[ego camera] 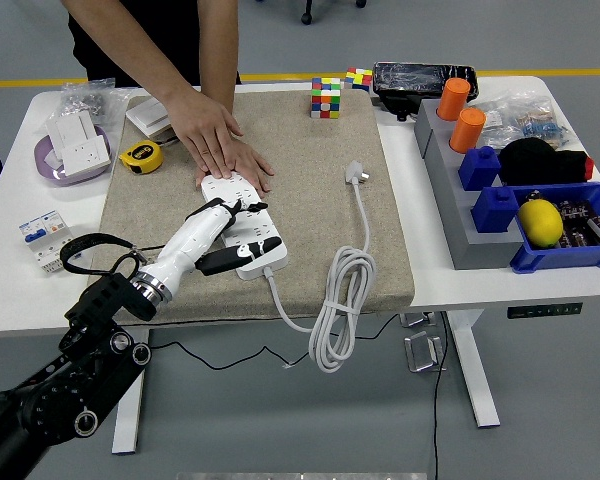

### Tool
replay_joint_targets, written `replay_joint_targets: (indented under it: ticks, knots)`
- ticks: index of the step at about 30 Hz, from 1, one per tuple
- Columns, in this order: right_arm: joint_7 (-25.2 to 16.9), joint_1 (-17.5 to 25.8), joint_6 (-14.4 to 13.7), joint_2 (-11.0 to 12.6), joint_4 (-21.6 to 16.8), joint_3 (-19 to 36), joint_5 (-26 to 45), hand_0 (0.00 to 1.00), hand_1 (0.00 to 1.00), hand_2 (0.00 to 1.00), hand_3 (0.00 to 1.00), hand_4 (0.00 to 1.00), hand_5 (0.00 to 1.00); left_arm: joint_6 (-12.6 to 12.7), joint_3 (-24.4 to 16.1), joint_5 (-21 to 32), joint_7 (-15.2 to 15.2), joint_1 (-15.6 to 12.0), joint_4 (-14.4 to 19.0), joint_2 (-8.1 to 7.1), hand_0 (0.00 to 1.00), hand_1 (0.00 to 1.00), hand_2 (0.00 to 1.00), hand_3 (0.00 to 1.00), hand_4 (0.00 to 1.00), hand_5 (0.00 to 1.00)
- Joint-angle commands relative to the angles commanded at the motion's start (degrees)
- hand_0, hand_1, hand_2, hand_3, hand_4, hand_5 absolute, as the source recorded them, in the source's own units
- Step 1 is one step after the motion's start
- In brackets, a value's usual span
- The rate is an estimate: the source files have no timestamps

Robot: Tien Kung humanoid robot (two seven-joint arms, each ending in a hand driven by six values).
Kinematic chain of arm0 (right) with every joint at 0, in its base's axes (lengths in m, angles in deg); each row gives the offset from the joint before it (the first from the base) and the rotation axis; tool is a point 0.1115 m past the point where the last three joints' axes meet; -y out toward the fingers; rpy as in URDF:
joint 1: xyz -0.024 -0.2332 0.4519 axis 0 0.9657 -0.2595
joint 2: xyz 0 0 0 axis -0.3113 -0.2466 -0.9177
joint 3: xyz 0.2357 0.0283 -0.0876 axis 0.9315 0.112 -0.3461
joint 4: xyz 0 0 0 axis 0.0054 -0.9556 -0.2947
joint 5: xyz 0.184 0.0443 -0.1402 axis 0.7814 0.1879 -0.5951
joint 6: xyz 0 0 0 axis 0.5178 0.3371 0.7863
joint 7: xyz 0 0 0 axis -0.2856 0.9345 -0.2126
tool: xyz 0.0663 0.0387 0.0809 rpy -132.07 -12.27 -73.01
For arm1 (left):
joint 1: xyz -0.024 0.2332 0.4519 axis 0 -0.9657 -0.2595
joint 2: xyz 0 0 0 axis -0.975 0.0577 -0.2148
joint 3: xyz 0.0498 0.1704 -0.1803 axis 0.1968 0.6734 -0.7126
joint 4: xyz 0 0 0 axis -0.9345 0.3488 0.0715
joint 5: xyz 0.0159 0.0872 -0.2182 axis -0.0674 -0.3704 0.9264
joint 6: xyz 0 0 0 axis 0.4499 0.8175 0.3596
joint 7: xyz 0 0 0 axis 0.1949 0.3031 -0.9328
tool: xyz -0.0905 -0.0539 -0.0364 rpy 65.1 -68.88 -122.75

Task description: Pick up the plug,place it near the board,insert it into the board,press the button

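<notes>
A white power strip (pixel 263 252) lies on the beige mat (pixel 310 215). Its white plug (pixel 356 174) rests loose on the mat to the right, and the cable (pixel 338 300) coils over the table's front edge. My left hand (pixel 242 232), white with black fingertips, hovers over the strip's near half. Its fingers are spread above the sockets, its thumb lies by the strip's front edge, and it holds nothing. A person's two hands (pixel 218 142) press flat on the strip's far end. My right arm is out of view.
Near the mat's far edge stands a Rubik's cube (pixel 326 98). A yellow tape measure (pixel 140 156), a purple bowl (pixel 52 165) and a small breaker (pixel 42 232) sit at the left. Grey block (pixel 450 190), orange cylinders (pixel 454 98) and blue bins (pixel 570 255) fill the right.
</notes>
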Motion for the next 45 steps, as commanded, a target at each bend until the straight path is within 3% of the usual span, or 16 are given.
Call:
replay_joint_targets:
  ticks: [7,15,19,21,22,24,26,34,45]
  knots:
    - [0.1,0.1,0.0,0.0,0.0,-0.1,0.0,0.823,0.781,0.755,0.761,0.998,0.998,0.1,-0.8,-0.3,0.1,0.3,-0.5,0.24,0.901,0.902,0.842,0.838,0.998,0.998]
    - [0.3,0.3,0.2,-0.1,0.1,-0.3,0.0,0.823,0.781,0.755,0.761,0.998,0.998,0.7,-1.8,-0.3,0.0,-3.0,7.7,0.13,0.901,0.9,0.84,0.838,0.998,0.998]
    - [0.3,0.3,0.2,-0.1,0.1,-0.1,-0.1,0.823,0.781,0.755,0.761,0.998,0.998,2.2,-3.7,-4.6,-1.0,-4.7,10.4,0.57,0.913,0.909,0.854,0.84,0.998,0.998]
    - [0.4,0.3,0.3,-0.1,0.1,-0.2,-0.1,0.823,0.781,0.755,0.761,0.998,0.998,3.0,-4.8,-8.0,-2.1,-5.1,10.2,0.75,0.913,0.909,0.854,0.84,0.998,0.998]
    - [0.4,0.3,0.3,-0.1,0.1,-0.2,0.0,0.823,0.781,0.755,0.761,0.998,0.998,3.4,-5.5,-10.2,-3.2,-5.3,9.9,0.77,0.984,0.947,0.891,0.85,0.998,0.998]
    - [0.4,0.3,0.3,-0.1,0.1,-0.2,0.0,0.823,0.781,0.755,0.761,0.998,0.998,3.2,-7.3,-14.4,-5.8,-5.7,8.8,0.71,0.984,0.947,0.891,0.85,0.998,0.998]
    - [0.5,0.3,0.4,-0.1,0.2,-0.3,0.2,0.823,0.781,0.755,0.761,0.998,0.998,3.1,-8.4,-16.4,-6.4,-5.7,7.7,0.67,0.984,0.947,0.891,0.85,0.998,0.998]
    - [0.5,0.3,0.5,-0.1,0.2,-0.1,0.2,0.823,0.781,0.755,0.76,0.998,0.998,2.4,-11.7,-16.4,-7.8,-6.2,4.3,0.56,0.997,0.957,0.897,0.845,0.998,0.998]
    - [0.6,0.0,0.5,-0.1,0.2,0.2,0.2,0.823,0.782,0.756,0.76,0.998,0.998,1.8,-9.6,-16.4,-7.3,-6.0,3.9,0.63,0.994,0.954,0.892,0.846,0.998,0.998]
